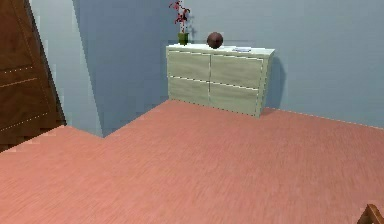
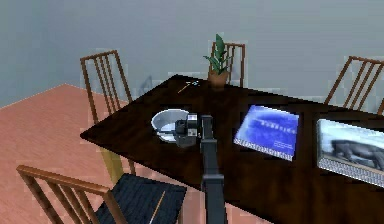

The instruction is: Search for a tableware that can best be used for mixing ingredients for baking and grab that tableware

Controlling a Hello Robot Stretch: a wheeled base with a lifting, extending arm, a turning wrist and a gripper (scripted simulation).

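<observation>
Now the claw (image 2: 179, 130) sits at the far end of the dark arm (image 2: 211, 175), over a dark wooden table (image 2: 300, 175). A pale round bowl (image 2: 164, 121) stands on the tabletop right at the claw's fingers, on their left in the arm side view. Whether they touch it cannot be told, nor whether the claw has hold of anything, since the bowl rests on the table at its tip. Just right of the claw lies a blue book (image 2: 268, 130), and farther right, near the picture's edge, a second flat book (image 2: 352, 150). Beyond the claw, at the table's far edge, a potted plant (image 2: 217, 62) stands upright, with some small utensil (image 2: 188, 88) lying between it and the bowl. Wooden chairs ring the table: one (image 2: 106, 82) up-left of the claw, and one with a blue cushion (image 2: 135, 193) below-left of it. Well away from the claw, the forward view has a pale dresser (image 1: 218, 78) against a blue wall, carrying a vase of flowers (image 1: 182, 25) and a brown ball (image 1: 215, 40).
</observation>
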